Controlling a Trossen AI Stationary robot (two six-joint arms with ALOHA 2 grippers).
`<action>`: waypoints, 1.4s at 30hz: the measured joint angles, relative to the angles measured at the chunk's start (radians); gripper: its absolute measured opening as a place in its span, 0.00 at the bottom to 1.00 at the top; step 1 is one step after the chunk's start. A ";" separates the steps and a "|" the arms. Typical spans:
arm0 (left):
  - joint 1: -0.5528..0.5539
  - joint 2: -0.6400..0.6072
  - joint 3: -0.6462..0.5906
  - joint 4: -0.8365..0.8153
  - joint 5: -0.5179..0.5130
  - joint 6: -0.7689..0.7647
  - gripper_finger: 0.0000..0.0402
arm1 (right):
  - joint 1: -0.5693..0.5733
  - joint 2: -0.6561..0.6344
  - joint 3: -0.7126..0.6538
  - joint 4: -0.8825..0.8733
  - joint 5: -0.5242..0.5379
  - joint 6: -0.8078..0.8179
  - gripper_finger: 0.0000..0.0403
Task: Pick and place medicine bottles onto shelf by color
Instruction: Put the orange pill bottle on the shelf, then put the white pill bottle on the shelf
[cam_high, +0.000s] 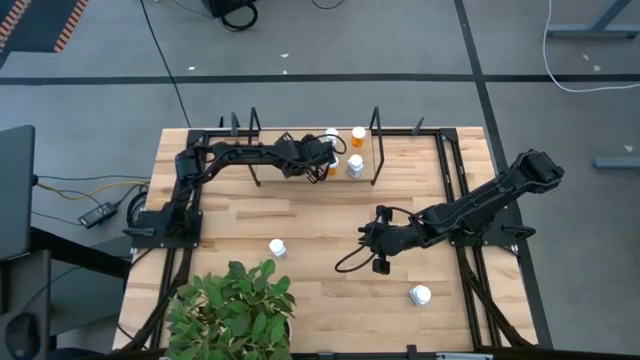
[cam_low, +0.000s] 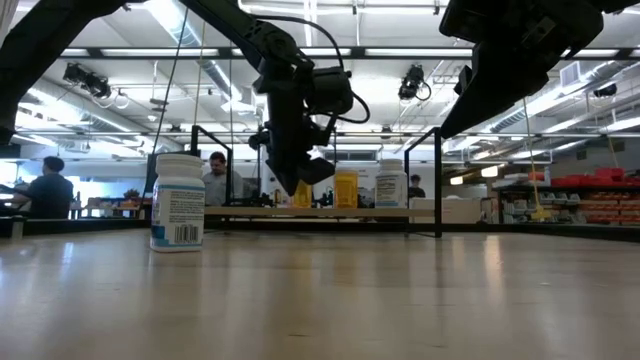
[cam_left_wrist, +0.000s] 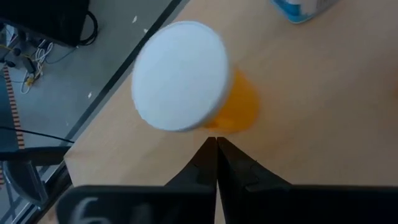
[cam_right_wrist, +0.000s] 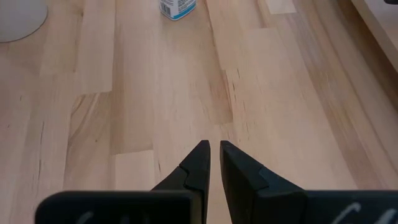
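Note:
The shelf (cam_low: 380, 212) stands at the table's far middle, between black uprights (cam_high: 376, 150). An orange bottle (cam_high: 358, 135) and a white bottle (cam_high: 355, 167) stand on it. My left gripper (cam_high: 325, 162) is over the shelf, shut and pointing down. Its tips (cam_left_wrist: 216, 142) are right beside an upright orange bottle with a white cap (cam_left_wrist: 186, 78). My right gripper (cam_high: 380, 262) hangs over the bare table right of centre, its fingers (cam_right_wrist: 214, 148) shut to a narrow slit and holding nothing. Two white bottles (cam_high: 277, 248) (cam_high: 420, 295) stand on the table. My left gripper's shut fingertips stand beside the orange bottle's body (cam_left_wrist: 239, 115), coming from above. I cannot tell whether they touch it. The bottle stands upright on the shelf board.
A potted plant (cam_high: 235, 305) stands at the near left corner. In the low view a white bottle (cam_low: 178, 203) stands on the table in front of the shelf. The shelf's black uprights (cam_low: 438, 180) flank the bottles. People are in the room behind.

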 joint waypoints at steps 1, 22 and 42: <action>-0.009 0.000 0.005 -0.005 -0.001 -0.001 0.02 | 0.000 0.000 0.000 0.000 0.000 0.000 0.11; 0.027 0.000 0.031 0.055 0.015 0.027 0.01 | -0.002 0.000 0.000 0.000 0.022 0.002 0.11; -0.059 -0.002 0.031 0.027 0.020 0.053 0.01 | -0.002 0.000 0.000 0.000 0.022 -0.004 0.11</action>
